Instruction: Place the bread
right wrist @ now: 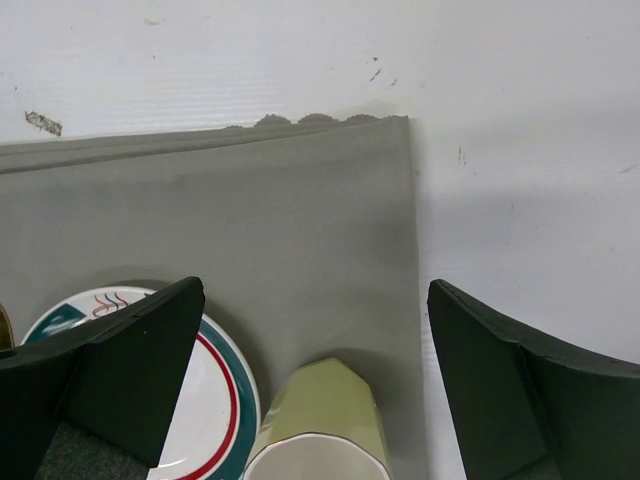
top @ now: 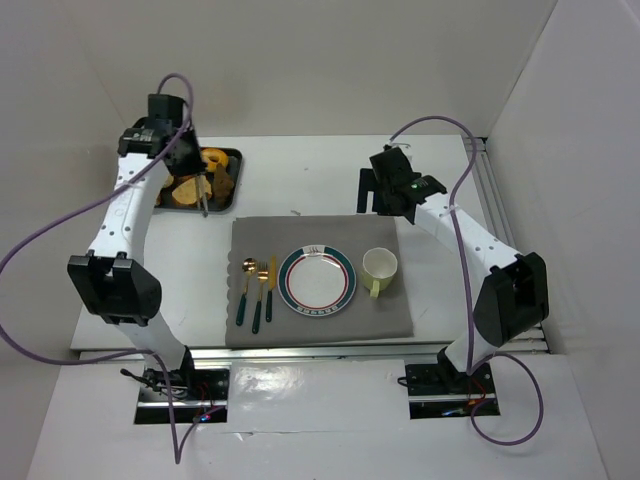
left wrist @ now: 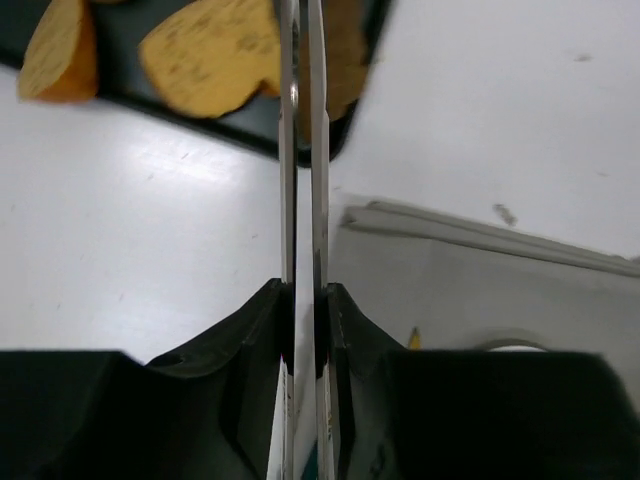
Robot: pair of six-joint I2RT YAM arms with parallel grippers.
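Tightly around metal tongs; left gripper [top: 206, 208]

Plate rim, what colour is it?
Plate rim: teal band, thin red ring inside; clearest in the right wrist view.

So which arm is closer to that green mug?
The right. The right gripper hovers open just beyond the mug, over the mat's far edge. The left gripper is far off to the left, over the black tray, clamping metal tongs.

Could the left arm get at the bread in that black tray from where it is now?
Probably yes. The left pincer holds closed metal tongs whose tips hang over the near edge of the black tray, with nothing in between.
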